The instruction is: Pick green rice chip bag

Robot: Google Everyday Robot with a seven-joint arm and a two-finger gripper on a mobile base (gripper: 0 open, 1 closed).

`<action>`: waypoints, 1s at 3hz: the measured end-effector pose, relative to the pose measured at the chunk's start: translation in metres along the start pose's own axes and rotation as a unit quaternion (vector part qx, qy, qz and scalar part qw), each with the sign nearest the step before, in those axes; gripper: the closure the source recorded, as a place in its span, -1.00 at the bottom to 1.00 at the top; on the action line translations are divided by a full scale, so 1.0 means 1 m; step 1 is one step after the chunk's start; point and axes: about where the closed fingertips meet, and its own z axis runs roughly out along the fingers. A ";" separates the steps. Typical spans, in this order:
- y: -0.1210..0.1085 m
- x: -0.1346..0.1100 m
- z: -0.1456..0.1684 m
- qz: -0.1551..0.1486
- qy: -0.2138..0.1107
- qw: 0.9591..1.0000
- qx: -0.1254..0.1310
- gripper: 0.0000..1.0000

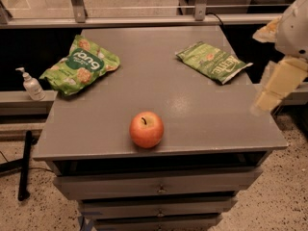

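Camera view: a grey worktop [192, 114] above a stack of drawers [159, 189]. The rice chip bag [79, 66], puffy and light green, lies at the far left corner, its left end reaching the worktop's left edge. The gripper [275, 86] hangs off the right edge, well apart from the bag; it is spread fully open. A flatter dark bag [214, 61] lies at the far right, on the gripper's side, and an apple [146, 129] stands near the front edge, about centre. Step in hand, as judged: the approach. The gripper must cross the whole worktop leftward, and the bare middle between apple and dark bag looks open. The nearer dark bag is the wrong target. A puffy bag likely yields and slides, so a descent from above onto its bulging middle should serve better than a sideways push, which could tip it over the left edge toward the bottle [31, 84] on the ledge below. A rail [144, 20] bounds the far side.
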 end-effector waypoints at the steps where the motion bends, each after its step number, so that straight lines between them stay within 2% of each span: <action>1: -0.036 -0.038 0.031 0.008 -0.105 0.994 0.007 -1.00; 2: -0.062 -0.080 0.063 0.005 -0.179 0.984 0.005 -1.00; 3: -0.072 -0.126 0.093 0.003 -0.234 0.972 -0.006 -1.00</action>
